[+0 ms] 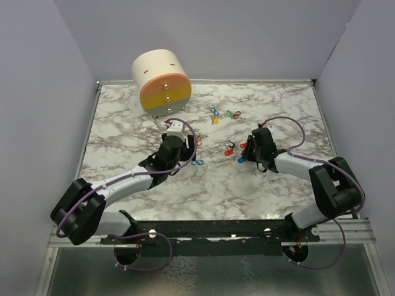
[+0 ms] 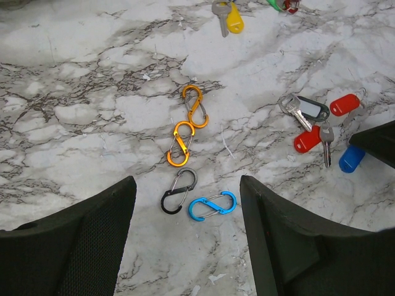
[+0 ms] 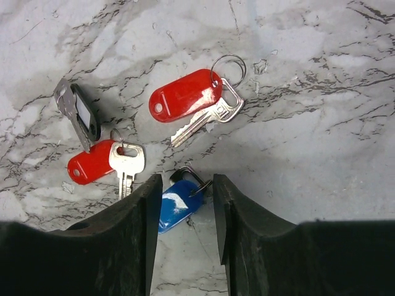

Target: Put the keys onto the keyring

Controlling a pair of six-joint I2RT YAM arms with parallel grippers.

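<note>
Several keys with plastic tags lie on the marble table (image 1: 278, 111). In the right wrist view a blue-tagged key (image 3: 176, 206) lies between the fingers of my right gripper (image 3: 186, 177). The jaws stand close on either side of it, and its small ring touches the right finger (image 3: 237, 209). A red-tagged key (image 3: 185, 95), a second red one (image 3: 92, 161) and a black tag (image 3: 83, 117) lie just beyond. My left gripper (image 2: 187, 179) hangs open over figure-8 clips: blue (image 2: 212, 205), black (image 2: 179, 190) and two orange (image 2: 181, 143). I cannot tell which of them is the keyring.
A round cream, orange and grey drawer unit (image 1: 162, 83) stands at the back left. A yellow-tagged key (image 2: 233, 18) and a green-tagged key (image 1: 229, 113) lie farther back near the middle. Grey walls close in the table on three sides.
</note>
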